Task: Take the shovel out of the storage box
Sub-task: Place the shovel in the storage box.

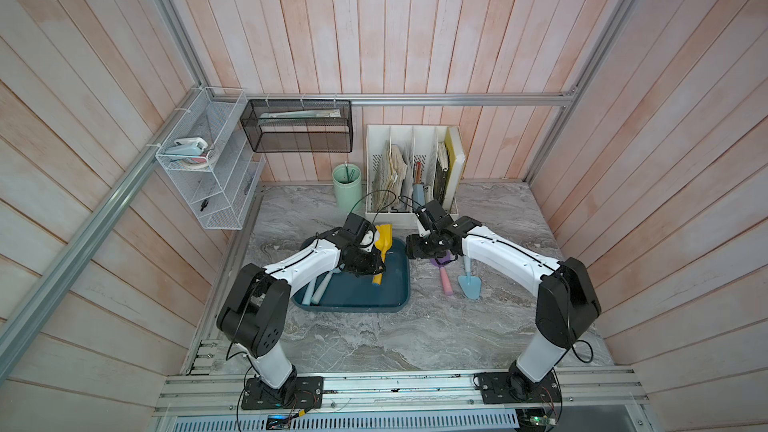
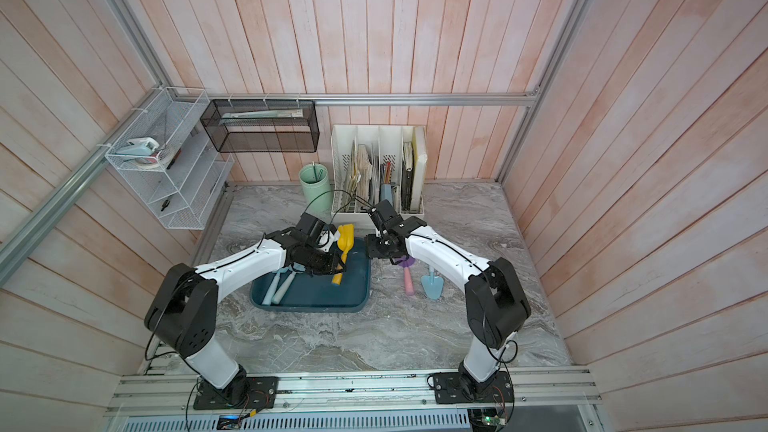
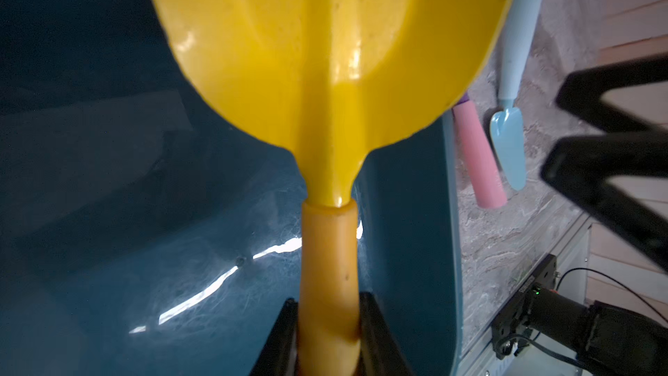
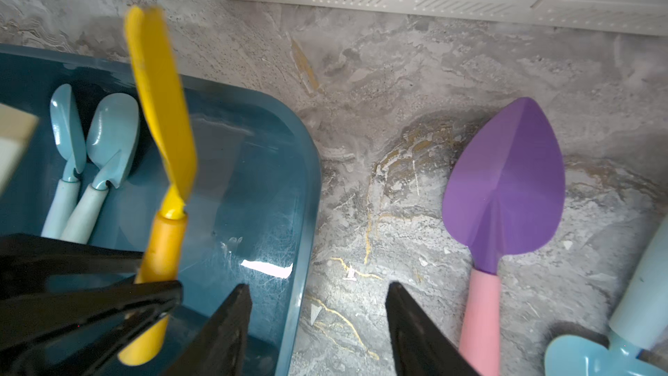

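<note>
While held in the left claw (image 3: 328,323), the shovel (image 3: 325,66) overhangs the storage box (image 1: 361,295).

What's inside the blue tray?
Two light blue shovels lie in the tray. The left tool grips a yellow shovel above it. The left arm covers part of its floor.

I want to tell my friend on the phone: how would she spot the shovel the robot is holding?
Find the dark teal storage box on the marble table. The left gripper holds a shovel by its handle over that box. It is the only yellow one: the two shovels lying in the box are pale blue.
</note>
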